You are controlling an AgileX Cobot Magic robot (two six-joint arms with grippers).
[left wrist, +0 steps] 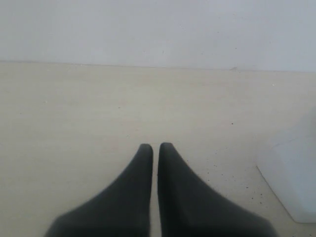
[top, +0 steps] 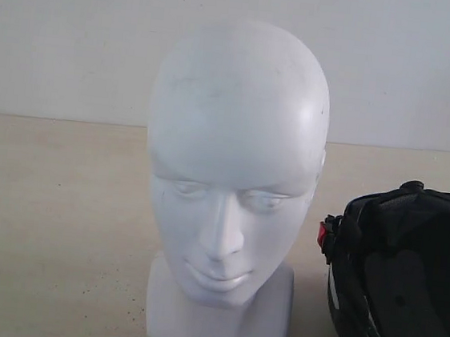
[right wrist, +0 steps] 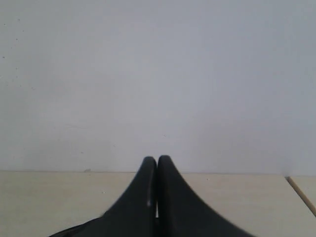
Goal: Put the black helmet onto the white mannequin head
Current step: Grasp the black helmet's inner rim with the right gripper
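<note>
Two grippers, both pinched shut, nothing in either. Left gripper (left wrist: 155, 145): tips all but touching, only a hairline slit between them, hanging low over bare table (left wrist: 74, 123) and pointed toward the back wall (left wrist: 148, 29). Blocky base of the white head (left wrist: 291, 182) off to one side of it, near but not touching. Right gripper (right wrist: 157, 159): tips pressed together, aimed level at the wall, strip of table underneath. Can spot just a dark edge of the helmet from the right wrist camera, and can't spot either arm from the outside camera, so no telling how far back from the props.

Moving outward: head (top: 234, 161) upright mid-table, facing the camera, crown bare. Black helmet (top: 407, 276) lying on the table just beside it on the right-arm side, opening and padded lining turned toward the camera, red buckle (top: 323, 233) on the edge nearest the head.

Looks like the very start: reach-for-the-helmet step, not yet begun. Next up, probably: open the right fingers wide, come in on the helmet's rim and clamp, maybe steady with the left. After that, lift, flip opening-down, lower over the crown.
</note>
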